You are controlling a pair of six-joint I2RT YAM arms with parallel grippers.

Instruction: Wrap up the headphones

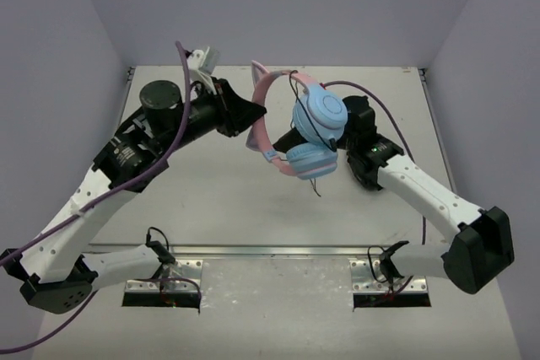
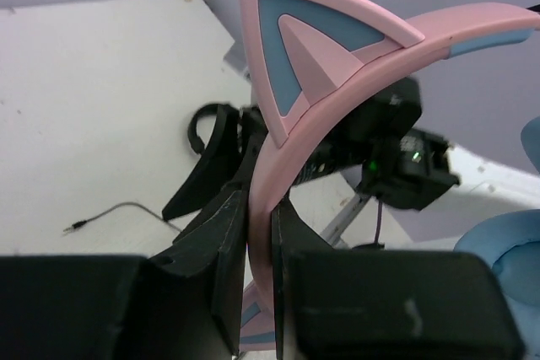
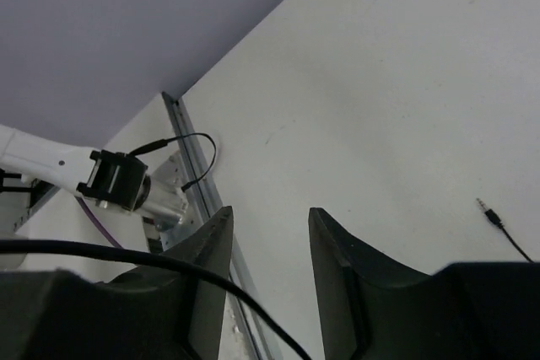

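Note:
The headphones (image 1: 314, 132) hang in the air over the middle of the table, with both light-blue ear cups stacked at the right. My left gripper (image 1: 251, 115) is shut on the pink headband (image 2: 263, 233), just below a cat ear (image 2: 308, 48). My right gripper (image 1: 288, 138) sits beside the lower ear cup, partly hidden by it. In the right wrist view this gripper (image 3: 268, 238) stands open with table, metal rail and black cord showing between the fingers. The thin black cord (image 3: 169, 260) crosses in front of its left finger. The cord's plug (image 3: 484, 205) shows low by the tabletop (image 2: 78, 227).
A metal rail (image 1: 270, 250) runs along the table's near edge, by both arm bases. Purple-grey walls close in the back and both sides. A purple cable (image 1: 181, 115) loops over the left arm.

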